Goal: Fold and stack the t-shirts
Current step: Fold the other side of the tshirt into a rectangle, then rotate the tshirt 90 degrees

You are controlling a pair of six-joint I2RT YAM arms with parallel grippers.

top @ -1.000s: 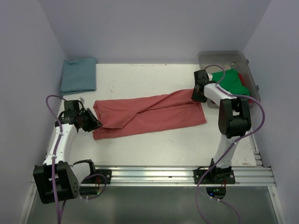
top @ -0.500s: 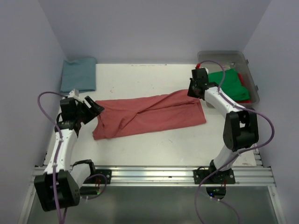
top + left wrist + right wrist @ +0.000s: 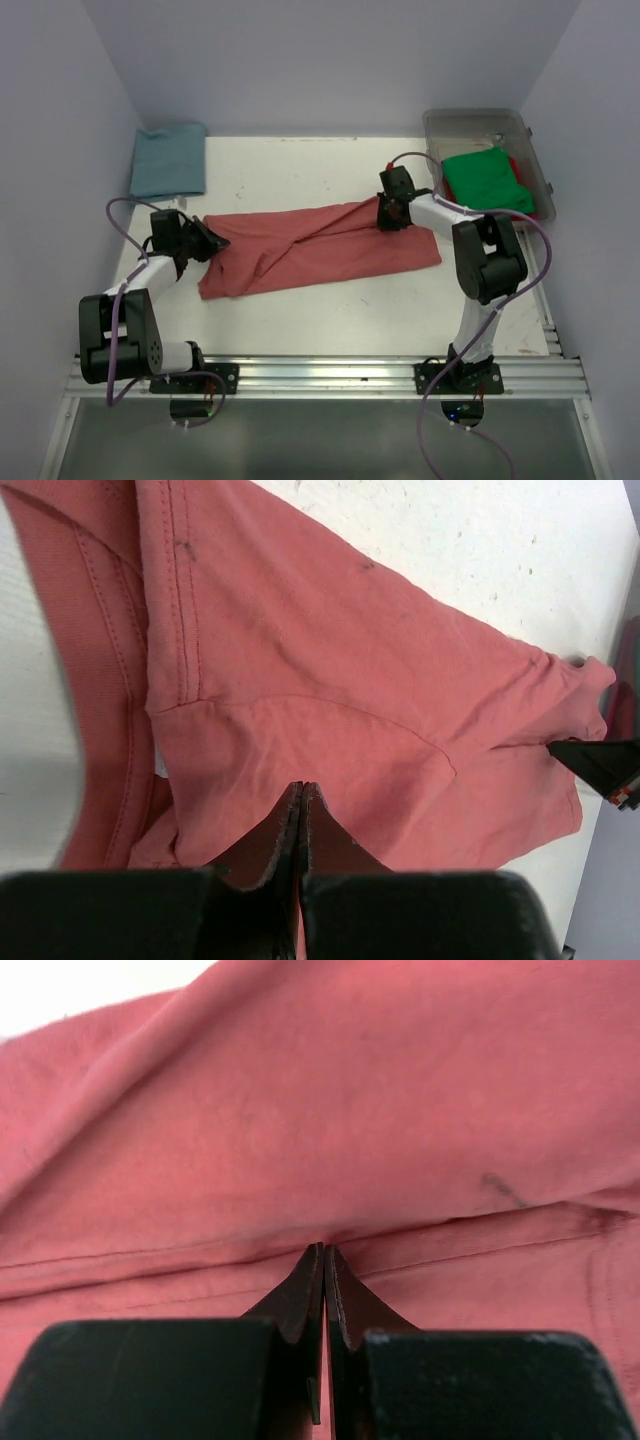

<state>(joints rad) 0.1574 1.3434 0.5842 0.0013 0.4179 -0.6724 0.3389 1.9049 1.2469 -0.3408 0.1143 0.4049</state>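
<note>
Both arms have swung inward over the last second, and each gripper now sits on the salmon-red t-shirt; half a second ago the left one was spread wide just off its end and the right one hung over its far corner. That shirt lies folded lengthwise into a long, slightly slanted band of soft matte knit on the white table, with a diagonal overlapped fold running through its middle. The left gripper is at the shirt's left end, its jaws pressed together, and a sliver of salmon cloth is visible beneath, through the gap between them, in the left wrist view. That view also shows a double-stitched seam running along the fabric past the black fingertips, plus a few small dark specks on the knit. The right gripper is on the shirt's overlapped fold, towards its right end. Its jaws are likewise closed tight, on top of the cloth, which lies smooth where the tapered black fingers meet a stitched hem line. Beyond the shirt's left end, at the table's far corner, lies the teal-blue t-shirt, folded into a flat rectangle. Beyond the shirt's right end stands a clear plastic bin with rounded corners. It holds the bright green t-shirt, loosely folded, and a strip of the red t-shirt shows along its outer side.
</note>
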